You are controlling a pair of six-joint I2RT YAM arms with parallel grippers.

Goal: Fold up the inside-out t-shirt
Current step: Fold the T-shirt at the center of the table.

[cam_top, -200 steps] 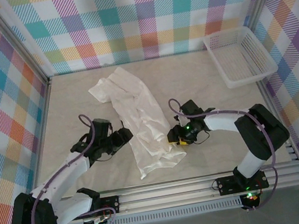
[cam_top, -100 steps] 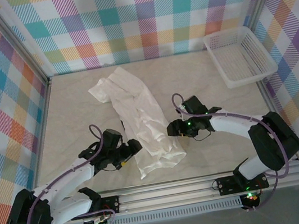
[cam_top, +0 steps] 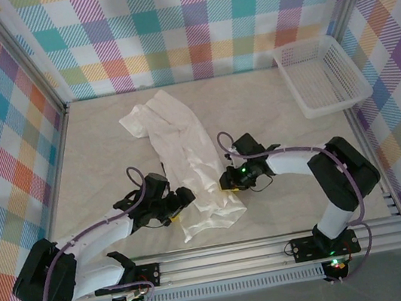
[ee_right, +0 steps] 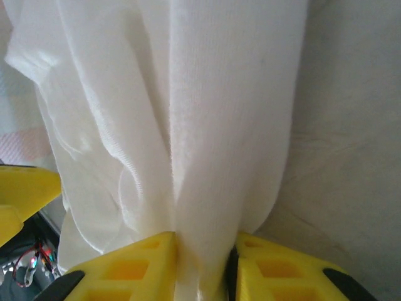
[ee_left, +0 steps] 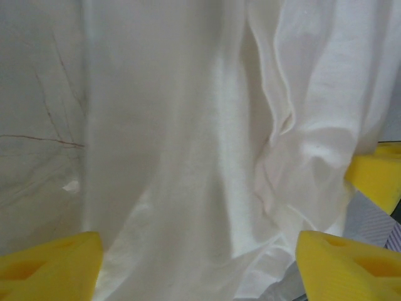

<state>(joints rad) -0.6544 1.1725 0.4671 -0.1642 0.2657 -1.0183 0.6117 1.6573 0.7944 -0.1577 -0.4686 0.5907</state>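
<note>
Two states: right claw clenched on the plain white thin-fabric t-shirt; left claw released, spread wide over it.

Looks like a robotics lab test cell, not a home: marble-look table boxed in by pastel-check walls on alu posts, 2 robot arms, left arm & right arm, bolted to an alu rail w/ bare electronics below.

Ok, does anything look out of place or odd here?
The t-shirt lies bunched in a crooked, wrinkled strip rather than spread flat, a fold pinched in the right pincer. The mesh basket sits upright; nothing spilled.
</note>
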